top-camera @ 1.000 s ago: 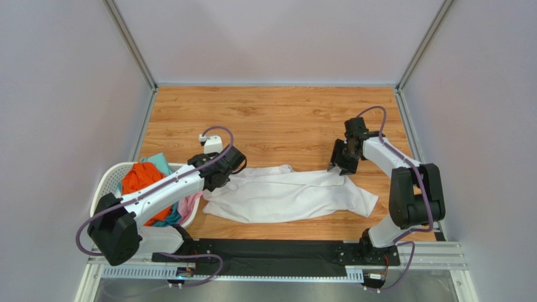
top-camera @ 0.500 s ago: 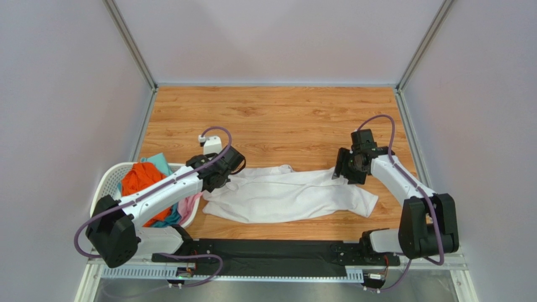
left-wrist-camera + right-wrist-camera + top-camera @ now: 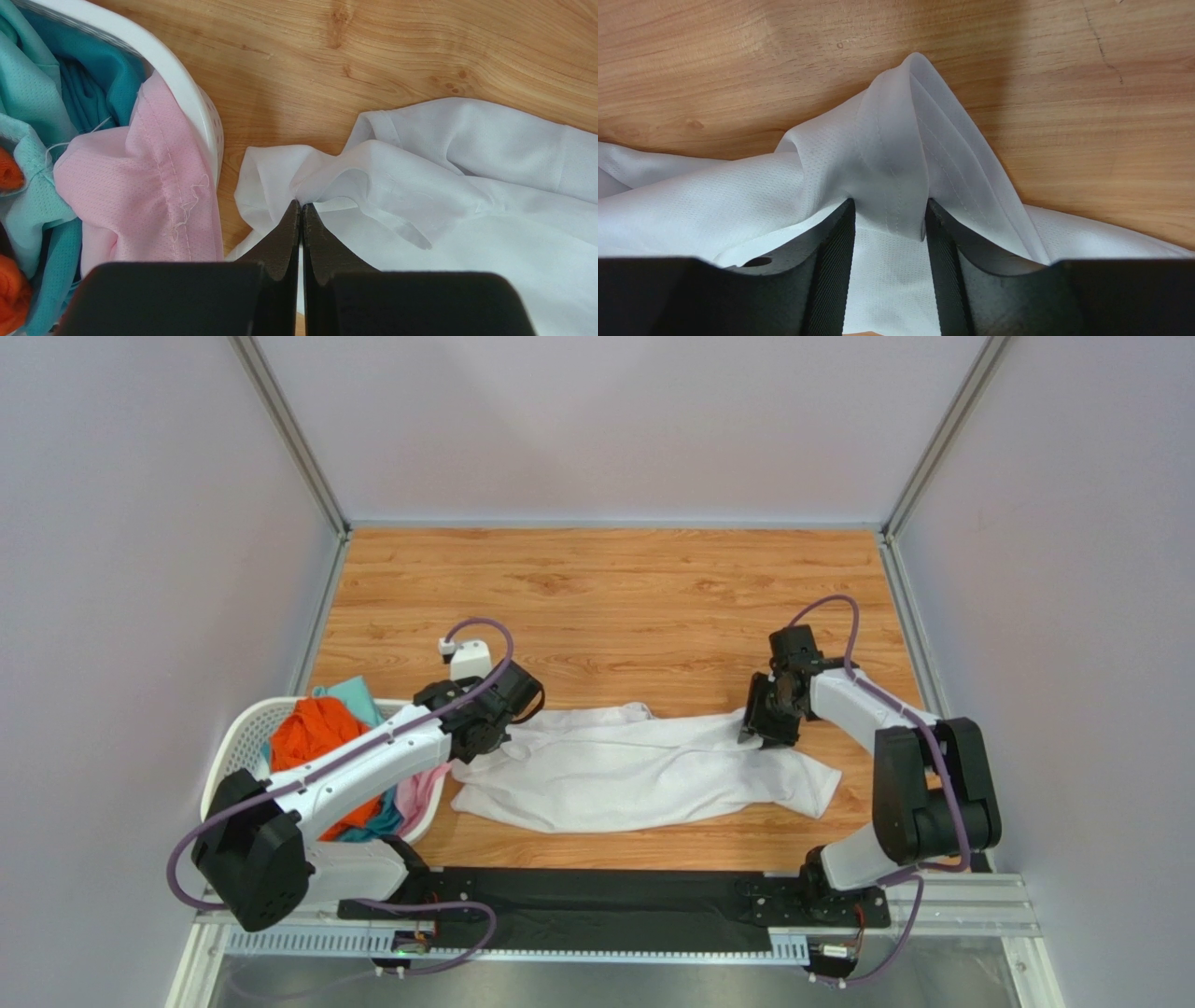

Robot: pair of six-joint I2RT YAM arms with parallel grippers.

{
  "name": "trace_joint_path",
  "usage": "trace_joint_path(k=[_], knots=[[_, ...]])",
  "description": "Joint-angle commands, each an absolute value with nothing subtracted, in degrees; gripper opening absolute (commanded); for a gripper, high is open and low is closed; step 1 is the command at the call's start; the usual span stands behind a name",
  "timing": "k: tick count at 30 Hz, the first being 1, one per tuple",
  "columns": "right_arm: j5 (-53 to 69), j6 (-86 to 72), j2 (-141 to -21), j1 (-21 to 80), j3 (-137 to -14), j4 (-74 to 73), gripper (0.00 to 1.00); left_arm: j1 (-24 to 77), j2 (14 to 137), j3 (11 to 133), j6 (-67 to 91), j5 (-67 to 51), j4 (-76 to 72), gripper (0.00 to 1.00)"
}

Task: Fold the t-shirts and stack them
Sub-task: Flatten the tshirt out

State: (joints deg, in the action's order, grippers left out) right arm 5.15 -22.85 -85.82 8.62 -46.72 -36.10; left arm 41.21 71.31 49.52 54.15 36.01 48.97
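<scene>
A white t-shirt [image 3: 645, 773] lies crumpled and stretched sideways on the wooden table. My left gripper [image 3: 505, 734] is at its left end, shut on a small fold of the white cloth [image 3: 351, 168]; the fingertips [image 3: 300, 207] meet on it. My right gripper [image 3: 762, 732] is at the shirt's far right edge. Its jaws stand apart on either side of a raised ridge of white cloth [image 3: 896, 154], which touches both fingers. Orange [image 3: 316, 735], teal [image 3: 351, 697] and pink [image 3: 421, 791] t-shirts lie heaped in the basket.
The white perforated laundry basket [image 3: 241, 735] stands at the near left, against the left arm; its rim [image 3: 189, 98] shows in the left wrist view beside the pink shirt [image 3: 133, 182]. Bare wood lies behind the shirt. Grey walls enclose the table.
My right gripper has come down and nearer onto the shirt's far right edge, its elbow swinging out and back. The left gripper and the shirt have stayed put.
</scene>
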Motion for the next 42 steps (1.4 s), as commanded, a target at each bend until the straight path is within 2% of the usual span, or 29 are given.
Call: trace_joint_path(k=[1,2,8,16,19,25,31,42], knots=[[7.2,-23.0,-86.7,8.7,-47.8,-32.2,0.42,40.7,70.8,49.0,55.0,35.9,48.4,0.00],[7.4,-23.0,-86.7,8.8,-48.0,-32.1,0.38,40.7,70.8,49.0,55.0,35.9,48.5,0.00],[7.6,-23.5,-86.0,8.8,-48.3,-32.6,0.30,40.7,70.3,49.0,55.2,36.0,49.0,0.00],[3.1,-23.0,-82.0,8.9,-49.5,-36.9,0.27,40.6,68.9,49.2,55.0,35.7,49.7,0.00],[3.7,-22.6,-81.7,8.8,-49.9,-37.1,0.19,40.6,68.6,49.1,54.9,35.7,49.7,0.00],[6.9,-22.6,-84.1,8.9,-50.2,-36.2,0.24,40.6,68.2,49.0,54.9,35.6,49.9,0.00],[6.3,-22.9,-85.2,8.9,-50.9,-36.3,0.34,40.6,67.9,48.9,54.9,35.7,50.1,0.00],[4.8,-23.5,-83.6,10.7,-53.0,-40.2,0.36,40.6,68.5,48.7,55.3,36.2,50.2,0.00]])
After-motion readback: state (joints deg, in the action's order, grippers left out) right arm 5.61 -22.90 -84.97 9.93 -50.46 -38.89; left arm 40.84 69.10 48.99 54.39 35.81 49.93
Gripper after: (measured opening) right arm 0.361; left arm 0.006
